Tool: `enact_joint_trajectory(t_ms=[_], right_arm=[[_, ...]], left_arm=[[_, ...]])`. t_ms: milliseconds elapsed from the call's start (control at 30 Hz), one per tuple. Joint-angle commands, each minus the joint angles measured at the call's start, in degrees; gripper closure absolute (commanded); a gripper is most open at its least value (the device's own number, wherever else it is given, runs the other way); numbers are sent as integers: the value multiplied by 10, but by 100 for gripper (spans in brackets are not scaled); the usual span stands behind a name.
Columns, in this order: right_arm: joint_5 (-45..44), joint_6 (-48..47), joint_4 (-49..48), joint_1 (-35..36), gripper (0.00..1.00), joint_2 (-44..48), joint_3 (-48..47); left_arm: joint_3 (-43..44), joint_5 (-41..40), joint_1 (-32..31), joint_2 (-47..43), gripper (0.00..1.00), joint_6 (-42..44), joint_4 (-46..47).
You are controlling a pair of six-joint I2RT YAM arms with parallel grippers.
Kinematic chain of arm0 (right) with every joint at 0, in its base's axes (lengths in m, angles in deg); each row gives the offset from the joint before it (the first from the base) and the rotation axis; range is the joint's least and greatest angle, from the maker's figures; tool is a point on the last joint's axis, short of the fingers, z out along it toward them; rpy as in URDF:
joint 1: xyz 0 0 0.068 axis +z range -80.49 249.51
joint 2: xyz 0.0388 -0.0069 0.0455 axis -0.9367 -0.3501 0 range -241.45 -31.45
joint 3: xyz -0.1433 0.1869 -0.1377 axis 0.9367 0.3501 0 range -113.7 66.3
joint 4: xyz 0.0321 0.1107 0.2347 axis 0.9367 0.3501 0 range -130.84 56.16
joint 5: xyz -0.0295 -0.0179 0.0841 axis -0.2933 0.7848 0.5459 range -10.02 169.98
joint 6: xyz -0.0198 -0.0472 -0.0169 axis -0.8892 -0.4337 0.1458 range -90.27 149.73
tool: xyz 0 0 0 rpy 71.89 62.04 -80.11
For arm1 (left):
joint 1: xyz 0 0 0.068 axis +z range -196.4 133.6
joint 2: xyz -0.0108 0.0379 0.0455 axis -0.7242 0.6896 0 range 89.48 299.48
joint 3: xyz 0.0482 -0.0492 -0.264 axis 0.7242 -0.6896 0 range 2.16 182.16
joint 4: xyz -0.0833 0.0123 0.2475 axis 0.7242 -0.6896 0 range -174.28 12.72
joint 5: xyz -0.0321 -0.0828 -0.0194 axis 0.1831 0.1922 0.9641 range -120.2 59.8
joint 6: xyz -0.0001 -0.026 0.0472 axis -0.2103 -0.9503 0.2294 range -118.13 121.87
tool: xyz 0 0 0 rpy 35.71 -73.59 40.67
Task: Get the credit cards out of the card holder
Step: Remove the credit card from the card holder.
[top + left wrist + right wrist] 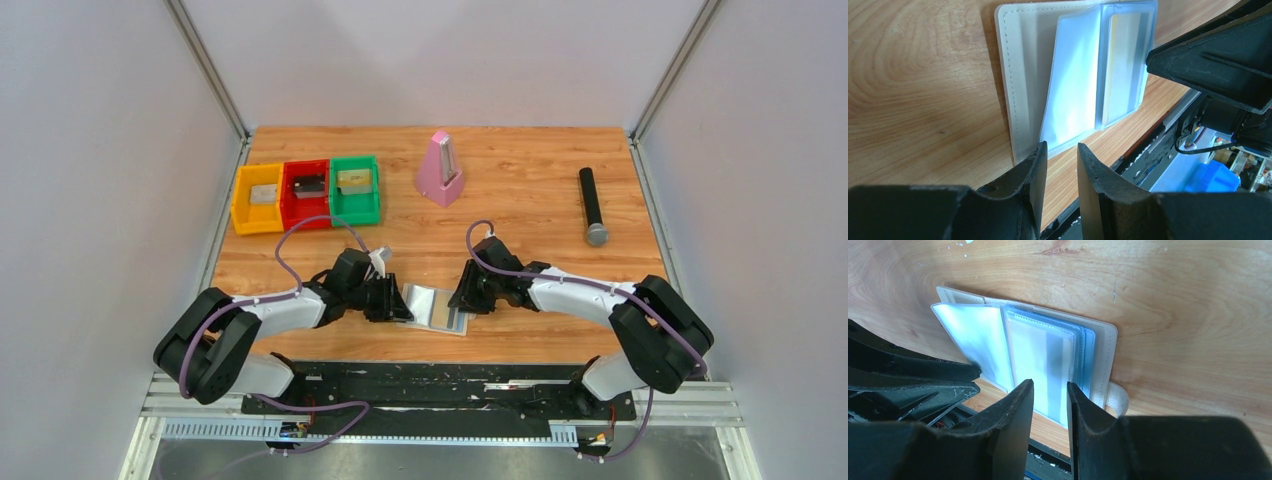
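Note:
The card holder (pixel 435 307) lies spread open near the table's front edge, between my two grippers. Its cream rim (pixel 1023 75) frames pale blue clear sleeves (pixel 1043 355). A yellow-gold credit card (pixel 1120 65) shows inside one sleeve on the holder's right half. My left gripper (pixel 1062 147) hovers at the holder's left edge, jaws a narrow gap apart, with nothing between them. My right gripper (pixel 1049 385) is low over the right half's sleeves, also narrowly open and holding nothing. Both grippers (pixel 395 300) (pixel 465 293) point inward at the holder.
Yellow (pixel 258 198), red (pixel 305 193) and green (pixel 355 188) bins stand at the back left, each with a small flat item inside. A pink metronome (pixel 440 170) stands at the back centre. A black microphone (pixel 592 205) lies at the right.

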Motion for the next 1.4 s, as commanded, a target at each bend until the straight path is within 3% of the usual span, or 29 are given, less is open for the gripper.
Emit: enact_joint_trajectory(t_ms=[0,333,933,1367], right_arm=[[-9,3,-13,6,68,-3,-16],[-4,10,-14,9,69,-34,-21],[-81,9,83,29,69,-47,-70],[-29,6,6,35,68,-63,-60]], left_arm=[[-9,-5,-4,-17,63,3,12],[-11,-6,-3,-18,63,1,14],[-13,-6,-3,-18,62,1,17],[-14,-4,-3,-9,62,2,22]])
